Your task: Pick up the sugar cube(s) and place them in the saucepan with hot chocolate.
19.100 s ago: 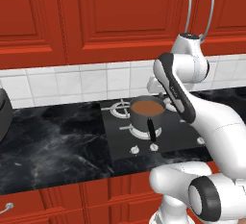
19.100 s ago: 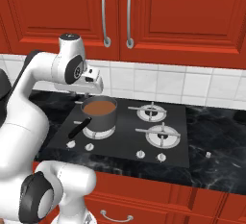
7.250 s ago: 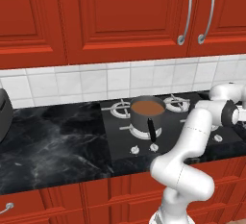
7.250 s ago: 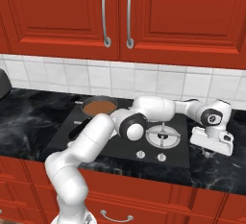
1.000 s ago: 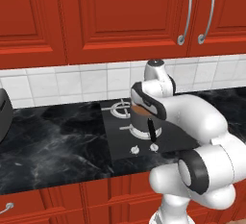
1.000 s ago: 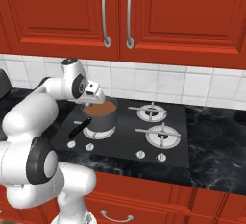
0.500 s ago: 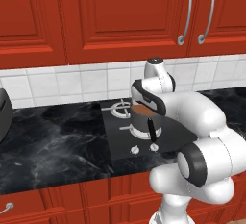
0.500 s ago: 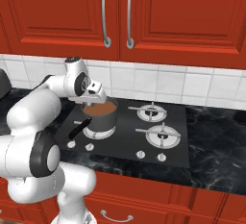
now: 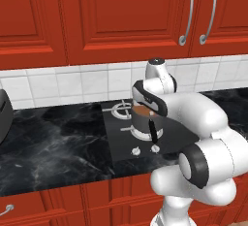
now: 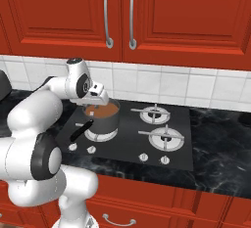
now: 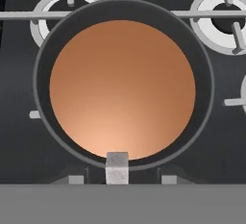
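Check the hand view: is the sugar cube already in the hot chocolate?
No, the sugar cube sits at the gripper, above the saucepan rim; the hot chocolate is smooth.

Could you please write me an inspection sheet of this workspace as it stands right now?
Surface: black marble counter with a black hob.
Job's things: saucepan on the front left burner, holding hot chocolate; sugar cube between the fingertips, over the pan's rim.
Clutter: a dark appliance at the counter's left edge.
Grippers: gripper above the saucepan, open, with the cube let go.
Cables: nothing seen.
Surroundings: red cabinets, white tiled backsplash.
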You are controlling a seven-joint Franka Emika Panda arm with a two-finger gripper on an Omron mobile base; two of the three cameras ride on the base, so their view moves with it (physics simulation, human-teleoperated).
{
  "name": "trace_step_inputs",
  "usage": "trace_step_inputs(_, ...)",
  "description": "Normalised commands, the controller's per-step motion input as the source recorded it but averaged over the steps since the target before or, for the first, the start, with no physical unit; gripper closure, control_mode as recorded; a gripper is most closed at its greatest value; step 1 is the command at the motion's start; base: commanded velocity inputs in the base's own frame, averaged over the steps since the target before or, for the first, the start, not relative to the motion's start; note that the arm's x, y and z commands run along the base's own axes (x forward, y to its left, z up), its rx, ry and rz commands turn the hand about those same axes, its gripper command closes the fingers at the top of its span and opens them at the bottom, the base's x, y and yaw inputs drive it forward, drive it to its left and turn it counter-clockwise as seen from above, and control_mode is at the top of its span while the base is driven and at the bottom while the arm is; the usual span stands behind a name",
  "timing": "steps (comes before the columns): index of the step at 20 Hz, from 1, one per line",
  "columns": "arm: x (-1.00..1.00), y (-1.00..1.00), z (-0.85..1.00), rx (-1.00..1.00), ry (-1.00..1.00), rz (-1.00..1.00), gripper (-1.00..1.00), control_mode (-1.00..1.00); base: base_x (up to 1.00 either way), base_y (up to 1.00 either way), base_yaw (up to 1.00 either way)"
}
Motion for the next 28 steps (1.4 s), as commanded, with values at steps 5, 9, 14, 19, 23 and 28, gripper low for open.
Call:
trace_step_inputs(5,0.0,-0.02,0.0,0.0,0.0,0.0,-1.0,-1.0,0.0,0.0,0.0)
trace_step_inputs(9,-0.05,0.0,0.0,0.0,-0.01,0.0,-1.0,-1.0,0.0,0.0,0.0)
trace_step_inputs(14,-0.22,-0.06,0.0,0.0,-0.07,0.0,-1.0,-1.0,0.0,0.0,0.0)
trace_step_inputs(19,-0.34,-0.06,0.0,0.0,-0.1,-0.01,-1.0,-1.0,0.0,0.0,0.0)
trace_step_inputs(23,-0.65,0.02,0.08,0.0,-0.09,-0.04,-1.0,-1.0,0.0,0.0,0.0)
trace_step_inputs(28,-0.57,0.03,0.22,0.0,-0.07,-0.05,-1.0,-1.0,0.0,0.0,0.0)
